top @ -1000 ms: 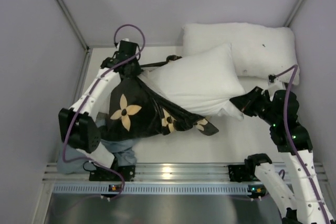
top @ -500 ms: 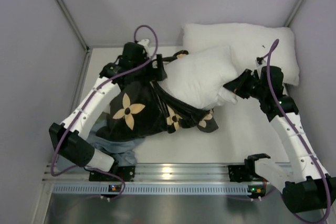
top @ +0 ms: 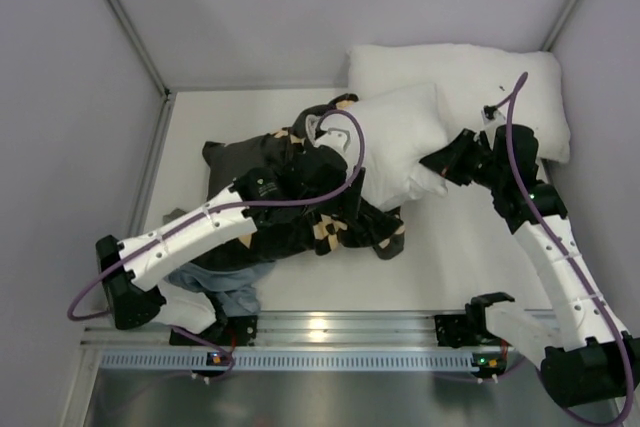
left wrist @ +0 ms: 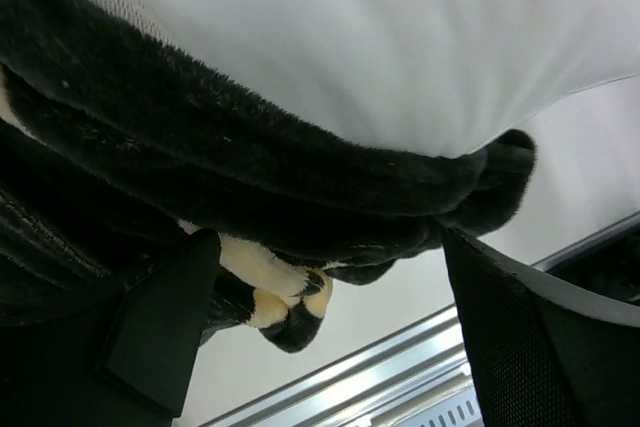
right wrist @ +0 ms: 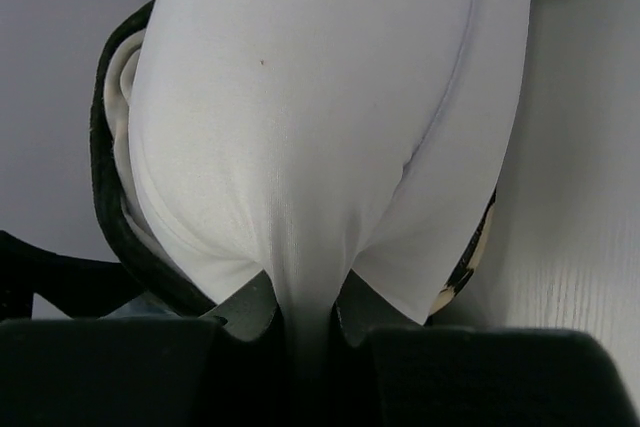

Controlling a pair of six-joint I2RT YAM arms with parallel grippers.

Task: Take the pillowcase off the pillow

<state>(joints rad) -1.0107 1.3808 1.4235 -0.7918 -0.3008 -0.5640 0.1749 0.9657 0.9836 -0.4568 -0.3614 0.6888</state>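
The white pillow [top: 395, 137] is held up off the table at a tilt. My right gripper [top: 440, 169] is shut on its near right corner; in the right wrist view the white cloth of the pillow [right wrist: 300, 117] is pinched between the jaws of the right gripper [right wrist: 305, 309]. The black pillowcase [top: 300, 212] with tan flowers is bunched round the pillow's left, lower end. My left gripper [top: 315, 162] is over that bunch, open. In its wrist view the left gripper [left wrist: 328, 247] has wide-apart fingers [left wrist: 165, 327] under a thick fold of the pillowcase [left wrist: 250, 157] and the pillow [left wrist: 400, 37], gripping nothing.
A second white pillow [top: 490, 82] lies at the back right against the wall. A blue-grey cloth [top: 225, 282] is heaped near the left arm's base. An aluminium rail [top: 320, 332] runs along the near edge. Walls close in the left, back and right.
My left gripper let go of the pillowcase at the far left, opened, and swung right onto the bunch by the pillow. The right gripper first drew the pillow's corner towards the back, then stayed nearly still.
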